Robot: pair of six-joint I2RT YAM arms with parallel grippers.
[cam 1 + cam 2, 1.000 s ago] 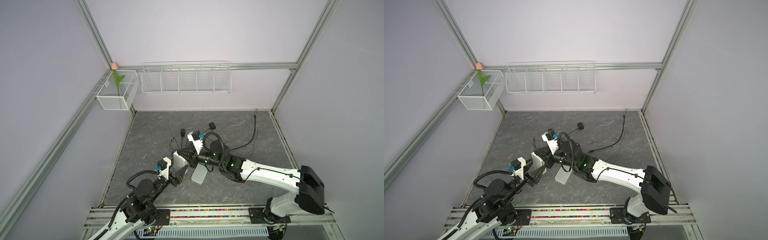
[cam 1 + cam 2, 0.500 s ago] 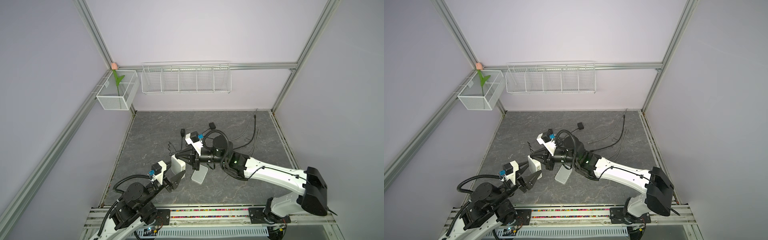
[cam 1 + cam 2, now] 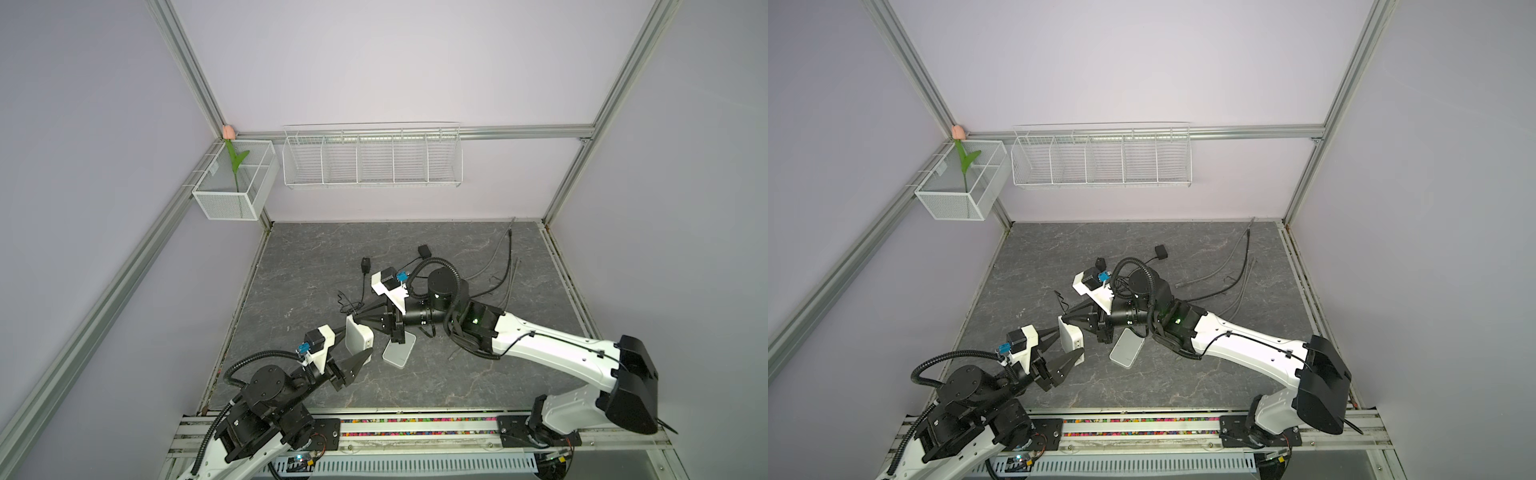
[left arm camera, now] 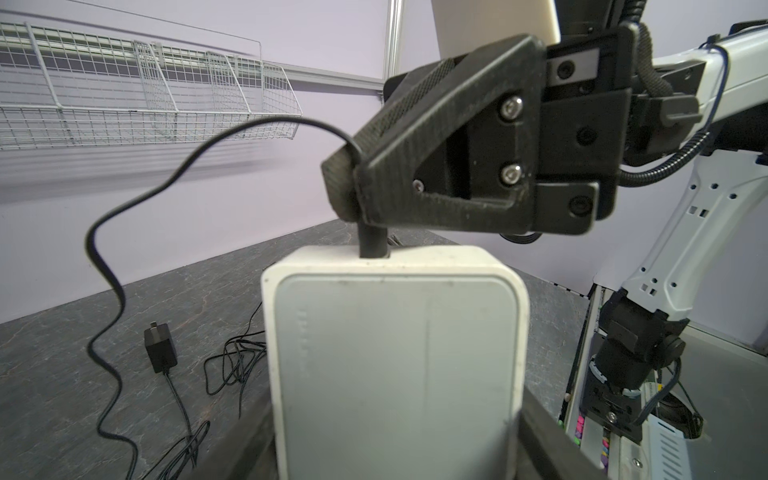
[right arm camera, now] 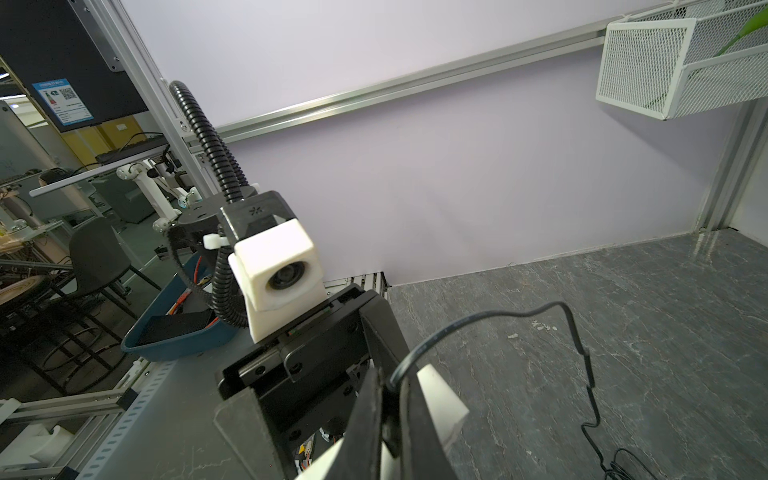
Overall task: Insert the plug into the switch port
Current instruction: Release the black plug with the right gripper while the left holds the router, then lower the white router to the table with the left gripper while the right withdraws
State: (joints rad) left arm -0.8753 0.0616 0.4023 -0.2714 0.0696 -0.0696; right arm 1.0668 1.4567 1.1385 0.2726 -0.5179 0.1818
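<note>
In both top views my left gripper [image 3: 358, 341] clasps one white switch [image 3: 362, 332] on edge at the front left of the dark table [image 3: 316, 257]. My right gripper [image 3: 356, 319], clenched tight, meets the switch's upper edge. I count two white boxes: the switch I hold and a second white box [image 3: 399, 350] lying flat just beside it. Two black power adapters lie farther back, one [image 3: 365, 264] nearer me and one [image 3: 424, 250] behind. One wire rack [image 3: 372, 166] with five bays and one mesh basket [image 3: 232, 195] with one tulip [image 3: 228, 133] hang on the walls. My left wrist view shows the switch [image 4: 395, 353] filling the middle. One black plug [image 4: 372, 241] stands in its top edge, pinched at its top by my right gripper [image 4: 353, 191], and one cable [image 4: 124, 216] loops away from there. One of the power adapters [image 4: 160, 347] lies on the table behind. My right wrist view shows the two fingers [image 5: 370, 419] closed on that cable [image 5: 478, 320], with the switch [image 5: 440, 407] just past them.
</note>
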